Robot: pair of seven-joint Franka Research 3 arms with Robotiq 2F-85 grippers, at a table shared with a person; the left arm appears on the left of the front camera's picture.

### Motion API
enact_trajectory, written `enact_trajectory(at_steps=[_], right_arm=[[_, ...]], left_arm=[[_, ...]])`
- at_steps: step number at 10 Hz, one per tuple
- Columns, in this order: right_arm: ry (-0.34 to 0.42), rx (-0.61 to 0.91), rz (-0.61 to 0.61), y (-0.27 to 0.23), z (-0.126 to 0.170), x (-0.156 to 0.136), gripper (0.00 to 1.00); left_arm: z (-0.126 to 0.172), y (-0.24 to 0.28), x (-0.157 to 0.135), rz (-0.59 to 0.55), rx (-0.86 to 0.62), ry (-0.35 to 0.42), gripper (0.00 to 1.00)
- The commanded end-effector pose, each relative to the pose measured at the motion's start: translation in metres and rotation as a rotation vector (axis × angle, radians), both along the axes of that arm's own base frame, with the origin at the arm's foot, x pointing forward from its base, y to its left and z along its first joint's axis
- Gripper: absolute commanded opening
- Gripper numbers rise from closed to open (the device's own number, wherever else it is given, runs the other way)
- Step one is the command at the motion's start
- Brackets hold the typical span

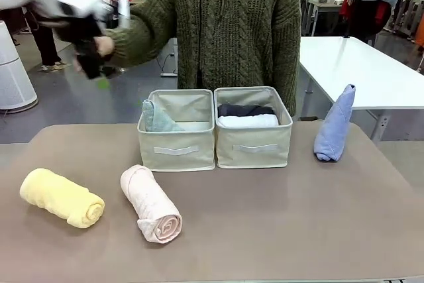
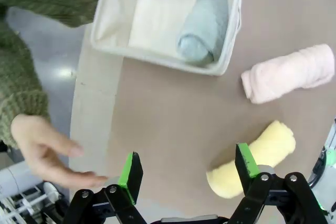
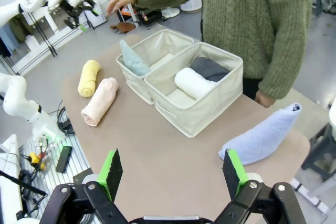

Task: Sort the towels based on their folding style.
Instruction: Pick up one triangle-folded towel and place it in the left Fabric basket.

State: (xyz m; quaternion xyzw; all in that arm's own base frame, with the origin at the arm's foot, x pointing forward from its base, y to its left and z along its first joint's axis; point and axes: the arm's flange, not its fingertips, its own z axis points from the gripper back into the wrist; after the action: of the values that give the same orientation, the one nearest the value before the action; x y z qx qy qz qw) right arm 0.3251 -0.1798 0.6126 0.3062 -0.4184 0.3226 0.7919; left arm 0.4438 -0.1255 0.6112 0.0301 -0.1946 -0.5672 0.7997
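Six towels, two bins. The left bin is the reference.

- Yellow roll: on the table, near-left of the left bin. Its long axis is diagonal and its spiral end faces near-right.
- Pink roll: just in front of the left bin. Its axis runs far-left to near-right, spiral end toward the camera.
- Teal towel: one, inside the left bin, leaning at its left end with the tip up.
- Right bin: touches the left bin's right side and holds two towels. The white roll lies crosswise, with the dark grey towel behind it.
- Light blue towel: on the table to the right of the right bin, propped nearly upright with its point tilted away.

Left gripper: fingers spread, holding nothing, raised far-left of the left bin with the person's hand beside it. Right gripper: fingers spread, holding nothing.
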Motion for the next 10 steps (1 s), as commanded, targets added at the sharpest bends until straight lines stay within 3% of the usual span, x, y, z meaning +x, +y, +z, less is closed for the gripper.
enact_trajectory(at_steps=[1,2,4,5,6,8,10], right_arm=[[-0.009,0.016,0.008,0.000,-0.001,0.000,1.00],[-0.009,0.016,0.008,0.000,-0.001,0.000,1.00],[-0.009,0.016,0.008,0.000,-0.001,0.000,1.00],[-0.009,0.016,0.008,0.000,-0.001,0.000,1.00],[-0.009,0.016,0.008,0.000,-0.001,0.000,1.00],[-0.009,0.016,0.008,0.000,-0.001,0.000,1.00],[-0.009,0.016,0.008,0.000,-0.001,0.000,1.00]], left_arm=[[-0.008,0.070,-0.057,0.054,-0.104,-0.049,0.92],[-0.003,0.115,-0.087,0.105,-0.181,-0.054,0.92],[0.014,0.233,-0.174,0.218,-0.363,-0.109,0.92],[0.011,0.298,-0.216,0.332,-0.486,-0.146,0.92],[-0.001,0.337,-0.237,0.411,-0.527,-0.143,0.92],[-0.022,0.350,-0.234,0.461,-0.554,-0.102,0.92],[-0.021,0.354,-0.221,0.497,-0.534,-0.075,0.92]])
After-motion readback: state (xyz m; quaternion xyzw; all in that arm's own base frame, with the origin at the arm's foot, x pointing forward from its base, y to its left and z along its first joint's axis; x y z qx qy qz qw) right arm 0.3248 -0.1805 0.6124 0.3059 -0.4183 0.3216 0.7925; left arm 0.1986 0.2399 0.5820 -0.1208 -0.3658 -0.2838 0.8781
